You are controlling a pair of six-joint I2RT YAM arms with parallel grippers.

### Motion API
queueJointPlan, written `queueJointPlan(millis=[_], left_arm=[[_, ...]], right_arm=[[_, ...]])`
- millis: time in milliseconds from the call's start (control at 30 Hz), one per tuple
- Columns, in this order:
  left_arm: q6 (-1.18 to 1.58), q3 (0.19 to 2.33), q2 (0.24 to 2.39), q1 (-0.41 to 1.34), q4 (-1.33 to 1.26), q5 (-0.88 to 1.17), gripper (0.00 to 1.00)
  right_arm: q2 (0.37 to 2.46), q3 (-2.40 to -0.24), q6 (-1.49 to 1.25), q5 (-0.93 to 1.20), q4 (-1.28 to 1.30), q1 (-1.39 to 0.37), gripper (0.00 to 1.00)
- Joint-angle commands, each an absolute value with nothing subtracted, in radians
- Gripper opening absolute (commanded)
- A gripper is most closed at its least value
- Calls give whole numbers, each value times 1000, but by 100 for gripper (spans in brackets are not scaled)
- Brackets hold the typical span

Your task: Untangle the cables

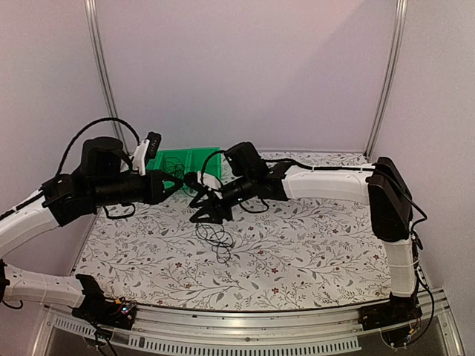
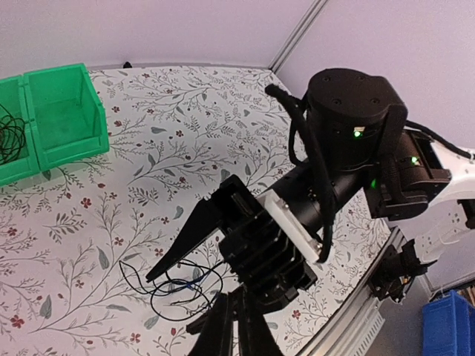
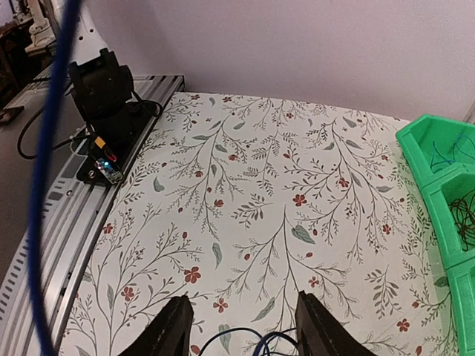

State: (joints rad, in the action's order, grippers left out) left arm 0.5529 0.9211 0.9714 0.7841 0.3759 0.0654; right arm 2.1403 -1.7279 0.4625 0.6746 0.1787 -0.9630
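Green bin compartments hold what look like thin coiled wires; cables rest on counter. Right gripper apart; left gripper shut.

The right tool is hard black plastic with a dull, matt finish. Its fingers have smooth faces, and the housing behind them is ribbed. Under the tool the table wears a printed floral covering, flat and matt; whether it is cloth or paper cannot be told. The cables below the fingers are thin dark blue insulated wire with a faint sheen. To the tool's right the green bin is moulded plastic, smooth and slightly glossy. To its left the rail is bare grooved metal, satin grey. The arm shell behind the tool is smooth white plastic.
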Motion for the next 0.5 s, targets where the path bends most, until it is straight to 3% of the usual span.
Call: queueJointPlan(millis=[0, 100, 300, 467], left_arm=[[528, 1037, 993, 794, 394, 33, 0], [495, 1139, 1022, 794, 418, 5, 0], [438, 1351, 1066, 793, 455, -76, 0], [370, 1504, 1097, 794, 465, -153, 0]], right_arm=[[2165, -1735, 315, 663, 64, -965, 45], [2187, -1744, 272, 654, 46, -962, 32], [2228, -1739, 176, 649, 14, -944, 25], [2231, -1680, 109, 651, -13, -915, 5]])
